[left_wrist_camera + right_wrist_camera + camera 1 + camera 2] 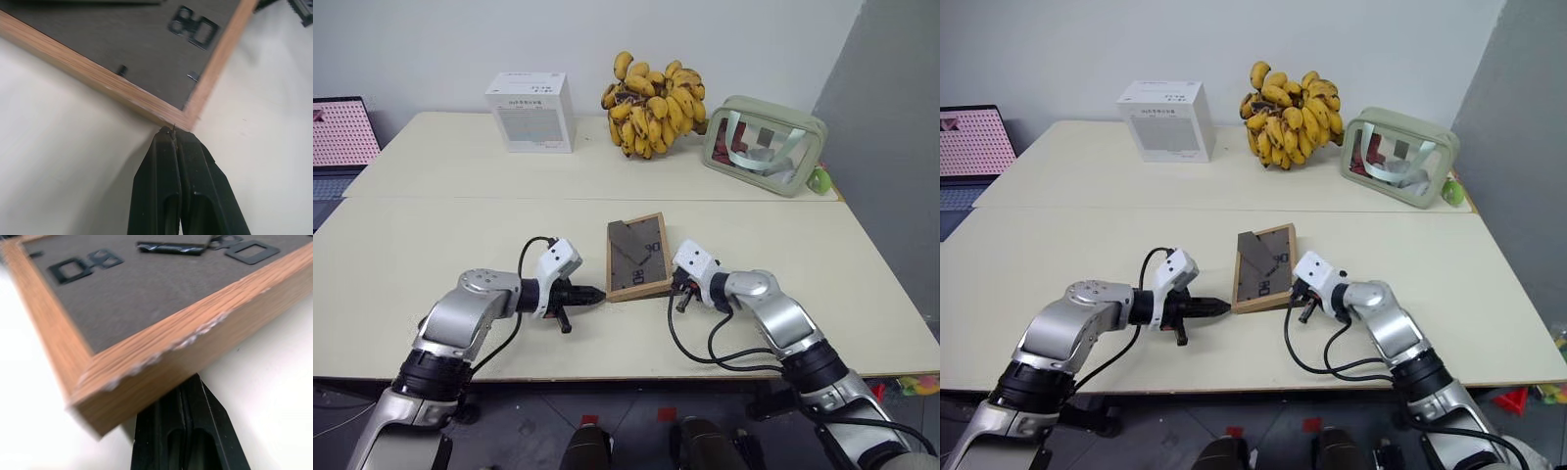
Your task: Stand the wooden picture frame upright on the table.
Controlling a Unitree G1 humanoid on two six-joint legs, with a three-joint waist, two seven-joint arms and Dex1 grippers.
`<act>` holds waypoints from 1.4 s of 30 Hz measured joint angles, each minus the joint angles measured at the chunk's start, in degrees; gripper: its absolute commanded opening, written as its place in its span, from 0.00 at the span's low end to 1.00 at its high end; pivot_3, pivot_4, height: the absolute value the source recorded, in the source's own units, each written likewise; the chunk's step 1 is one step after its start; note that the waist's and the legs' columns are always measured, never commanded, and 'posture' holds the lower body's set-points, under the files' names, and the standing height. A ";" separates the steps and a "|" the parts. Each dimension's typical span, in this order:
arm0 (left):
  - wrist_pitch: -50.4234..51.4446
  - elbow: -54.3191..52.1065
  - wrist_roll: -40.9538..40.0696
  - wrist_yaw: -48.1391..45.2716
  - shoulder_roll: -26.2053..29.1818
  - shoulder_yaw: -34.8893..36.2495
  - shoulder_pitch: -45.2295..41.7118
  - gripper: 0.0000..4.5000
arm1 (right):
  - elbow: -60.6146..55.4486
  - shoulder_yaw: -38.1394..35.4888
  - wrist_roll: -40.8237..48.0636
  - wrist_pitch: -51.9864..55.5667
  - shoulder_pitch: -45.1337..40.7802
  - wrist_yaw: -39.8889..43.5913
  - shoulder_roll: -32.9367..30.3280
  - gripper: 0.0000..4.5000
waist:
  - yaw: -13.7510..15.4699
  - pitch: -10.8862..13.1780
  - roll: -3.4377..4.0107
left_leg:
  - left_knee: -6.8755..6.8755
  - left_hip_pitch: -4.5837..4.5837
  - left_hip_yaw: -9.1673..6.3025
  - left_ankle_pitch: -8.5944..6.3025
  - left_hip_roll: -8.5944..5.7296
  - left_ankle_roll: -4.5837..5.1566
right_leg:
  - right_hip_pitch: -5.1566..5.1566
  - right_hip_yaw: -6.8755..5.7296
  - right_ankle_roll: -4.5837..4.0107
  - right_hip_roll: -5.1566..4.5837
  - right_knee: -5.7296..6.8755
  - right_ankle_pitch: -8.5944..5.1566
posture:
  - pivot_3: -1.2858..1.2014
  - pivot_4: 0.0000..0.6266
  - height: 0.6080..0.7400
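Seen from the head: wooden picture frame (636, 257) lying back-up near the middle of the table (431, 245), left gripper (592, 293) pressed together at its near left corner, right gripper (679, 287) pressed together at its near right edge. Left wrist: closed tips touching that corner. Right wrist: closed fingers (188, 431) wedged under the raised edge. Best to lever gently while bracing the opposite side, since smooth tabletop invites sliding. Farther back: white box (531, 111), bananas (654, 103), clear pouch (764, 144).

Picture frame (637, 257) (face-down) on table (431, 245)
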 measured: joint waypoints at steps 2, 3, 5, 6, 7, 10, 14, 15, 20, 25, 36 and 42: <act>1.41 -2.36 -1.15 -0.20 1.95 0.22 2.01 0.01 | 0.56 0.48 -0.68 -3.73 0.17 1.61 -3.66 0.00 | 0.09 0.00 0.00 | 0.01 0.08 0.01 0.00 -0.03 0.00 | 0.09 0.01 -0.01 -0.02 -0.03 -0.01 | 0.52 0.24 1.00; 1.52 -2.54 -1.34 -0.28 2.76 0.41 2.70 0.01 | 1.44 0.47 -1.11 -5.41 0.08 2.21 -5.32 0.00 | 0.16 -0.01 -0.01 | 0.02 0.13 0.03 0.00 -0.04 0.00 | 0.14 0.01 -0.02 -0.05 -0.03 -0.01 | 0.52 0.24 1.00; 1.67 -1.55 -1.58 -0.25 4.19 1.42 3.09 0.01 | 4.75 0.55 -2.41 -9.43 -0.98 2.95 -8.33 0.00 | 0.25 -0.02 -0.03 | 0.08 0.20 0.01 0.02 -0.05 0.03 | 0.24 0.00 -0.34 -0.06 -0.04 -0.20 | 0.52 0.24 1.00; 1.71 -0.69 -1.66 -0.23 4.45 1.98 2.77 0.01 | 6.24 0.49 -2.86 -10.92 -1.59 3.05 -9.10 0.00 | 0.25 -0.02 -0.03 | 0.09 0.22 0.02 0.06 -0.06 0.09 | 0.28 0.01 -0.33 -0.06 -0.04 -0.20 | 0.52 0.24 1.00; 1.71 0.78 -1.91 -0.27 4.59 2.44 2.17 0.01 | 8.01 0.39 -3.11 -12.21 -2.39 3.05 -9.28 0.00 | 0.24 -0.03 -0.04 | 0.09 0.35 0.03 0.08 -0.07 0.12 | 0.39 0.03 -0.34 -0.07 -0.04 -0.20 | 0.52 0.24 1.00; 1.74 5.37 -3.62 -0.94 4.46 4.05 -0.37 0.09 | 12.75 0.11 -4.03 -14.16 -4.46 2.57 -8.40 0.00 | 0.10 -0.02 -0.06 | 0.09 0.80 0.00 0.08 -0.06 0.13 | 0.84 0.00 -0.35 -0.07 -0.10 -0.21 | 0.52 0.24 1.00; 17.43 18.21 -11.45 -2.97 3.20 8.08 -12.39 0.26 | 17.95 -1.36 -4.07 -14.09 -7.19 1.10 -3.83 0.00 | -0.26 -0.02 -0.14 | 0.11 0.78 -0.06 0.14 -0.05 0.22 | 0.85 -0.04 -0.34 -0.01 -0.02 -0.20 | 0.52 0.24 1.00; 19.30 19.96 -12.04 -3.19 3.10 8.38 -13.93 0.30 | 18.41 -1.36 -4.08 -14.08 -7.50 0.96 -3.31 0.00 | -0.40 -0.02 -0.13 | 0.10 0.79 -0.06 0.14 -0.05 0.22 | 0.84 -0.04 -0.34 -0.01 -0.03 -0.20 | 0.52 0.24 1.00; 29.01 32.30 -14.23 -4.18 1.12 7.79 -21.84 0.53 | 18.92 -1.62 -4.19 -14.34 -8.01 0.95 -1.37 0.00 | -1.32 -0.02 -0.13 | -0.11 0.77 -0.07 0.13 -0.06 0.23 | 0.84 -0.03 -0.08 0.00 -0.03 -0.06 | 0.52 0.24 1.00; 26.80 40.31 -11.71 -5.68 -2.43 2.65 -23.17 0.76 | 17.18 -1.77 -4.68 -12.63 -7.31 -0.18 0.18 0.00 | -1.59 -0.02 -0.13 | -0.15 0.76 -0.13 0.13 0.06 0.23 | 0.78 -0.06 -0.15 0.14 0.06 -0.09 | 0.52 0.24 1.00; 18.92 45.89 -8.96 -4.36 -8.36 4.17 -23.24 1.00 | 12.95 -0.56 -5.93 -5.84 -5.32 -4.74 8.85 0.00 | -1.31 -0.14 -0.06 | -0.13 1.21 -0.12 0.13 0.02 0.22 | 1.15 0.00 -0.46 0.12 0.12 -0.27 | 0.52 0.24 1.00; 20.31 43.75 -9.28 -3.42 -11.41 5.61 -22.81 1.00 | 10.75 0.64 -6.46 -4.27 -4.13 -5.31 11.07 0.00 | -0.79 -0.16 -0.07 | -0.10 1.18 -0.09 0.14 -0.18 0.22 | 1.21 0.06 -0.45 -0.09 0.06 -0.28 | 0.52 0.24 1.00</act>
